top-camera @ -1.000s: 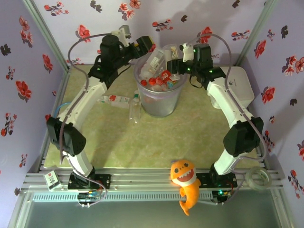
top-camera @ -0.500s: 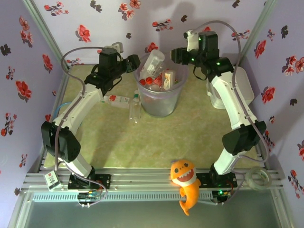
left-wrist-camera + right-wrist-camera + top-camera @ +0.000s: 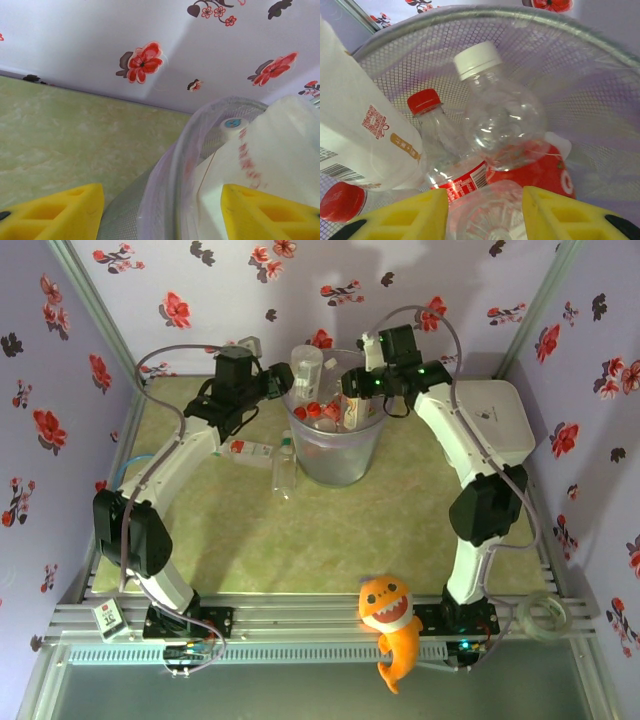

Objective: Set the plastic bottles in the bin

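Note:
The translucent bin (image 3: 335, 455) stands at the table's back middle, holding several plastic bottles. A tall white bottle (image 3: 305, 368) (image 3: 280, 150) sticks up at its left side. My left gripper (image 3: 283, 380) (image 3: 162, 215) is open, its fingers straddling the bin's rim (image 3: 170, 165). My right gripper (image 3: 350, 390) (image 3: 485, 220) reaches down into the bin (image 3: 580, 75), part open over a clear bottle (image 3: 487, 210) whose base faces the camera. Below it lie a white-capped clear bottle (image 3: 500, 115) and a red-capped labelled bottle (image 3: 437, 130). Two bottles lie on the table left of the bin: a labelled one (image 3: 248, 449) and a clear one (image 3: 285, 468).
A white lidded box (image 3: 495, 420) sits right of the bin under the right arm. An orange plush toy (image 3: 392, 625) leans on the front rail. Flowered walls close in the back and both sides.
The left gripper came down to the bin's rim, closing a little. The right gripper rose, then came down leftwards into the bin.

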Motion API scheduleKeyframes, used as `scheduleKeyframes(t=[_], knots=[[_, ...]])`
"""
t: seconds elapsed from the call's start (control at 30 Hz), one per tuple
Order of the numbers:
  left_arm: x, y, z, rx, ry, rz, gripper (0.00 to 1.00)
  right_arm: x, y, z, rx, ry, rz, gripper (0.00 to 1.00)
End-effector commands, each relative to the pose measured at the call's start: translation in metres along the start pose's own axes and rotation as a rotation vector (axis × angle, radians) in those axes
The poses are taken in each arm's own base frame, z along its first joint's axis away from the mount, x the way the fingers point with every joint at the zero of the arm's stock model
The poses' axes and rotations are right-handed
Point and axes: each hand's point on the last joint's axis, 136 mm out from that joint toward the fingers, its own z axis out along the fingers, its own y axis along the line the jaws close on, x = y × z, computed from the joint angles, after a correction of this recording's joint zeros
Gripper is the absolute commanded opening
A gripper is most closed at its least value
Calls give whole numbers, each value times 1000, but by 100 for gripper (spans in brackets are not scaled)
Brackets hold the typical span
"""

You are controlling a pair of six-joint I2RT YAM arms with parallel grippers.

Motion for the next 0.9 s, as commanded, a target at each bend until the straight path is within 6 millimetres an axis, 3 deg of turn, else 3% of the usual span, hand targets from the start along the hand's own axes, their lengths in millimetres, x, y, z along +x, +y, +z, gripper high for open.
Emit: scheduleKeyframes(t=[0.0,0.13,0.23,0.4,0.53,0.67,0.87], knots=[[5,5,6,-16,-1,-6,64,27,4,6,-23,84,45,42],[2,2,7,-11,-9,-9,63,32,6,3,-27,72,49,42],[-4,-2,4,-3,-18,-1,64,14,5,-9,-10,32,30,43],[-24,-6,-12,-9,-60,19,68,-27,6,-28,2,-57,11,62],[-36,2,-32,-51,-96,33,76,-48,0,-44,24,-115,32,68],[-33,37,-47,-179,-62,56,81,-52,-11,-57,44,-148,85,70],[3,132,-38,-414,60,-166,82,-32,-21,-68,72,-147,110,71]])
